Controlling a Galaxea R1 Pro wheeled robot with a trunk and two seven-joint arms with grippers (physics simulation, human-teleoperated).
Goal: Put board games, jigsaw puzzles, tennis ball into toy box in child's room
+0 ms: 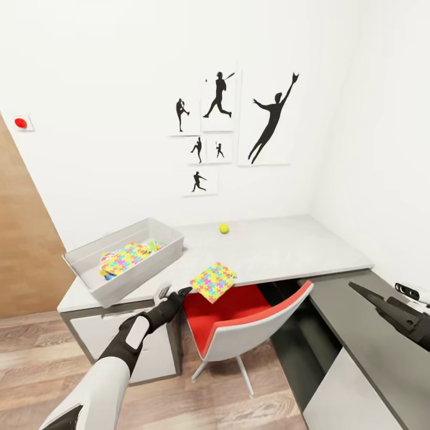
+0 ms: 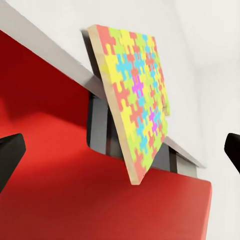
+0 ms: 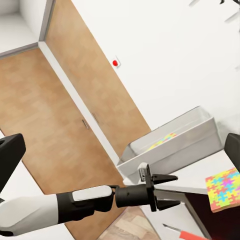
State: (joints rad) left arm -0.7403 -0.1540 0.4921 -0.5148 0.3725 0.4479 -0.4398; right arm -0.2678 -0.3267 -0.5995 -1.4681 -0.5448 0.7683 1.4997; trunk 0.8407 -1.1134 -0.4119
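Note:
A jigsaw puzzle [image 1: 213, 281] lies at the table's [image 1: 286, 245] front edge, tilted and overhanging it above the red chair. My left gripper [image 1: 175, 291] is open just left of it, a short gap away, holding nothing. In the left wrist view the puzzle [image 2: 135, 100] sits between the spread fingers [image 2: 10, 155]. The toy box [image 1: 140, 276] stands at the table's left end with another jigsaw puzzle [image 1: 122, 258] and a pastel box inside. The tennis ball [image 1: 224, 227] rests near the wall. My right gripper [image 1: 361, 291] hovers open over the lower cabinet.
A red chair [image 1: 239, 310] with a white shell is tucked under the table right below the overhanging puzzle. A lower dark-grey cabinet [image 1: 358, 340] runs along the right wall. A wooden door [image 1: 24, 251] stands at the left, with plank floor beneath.

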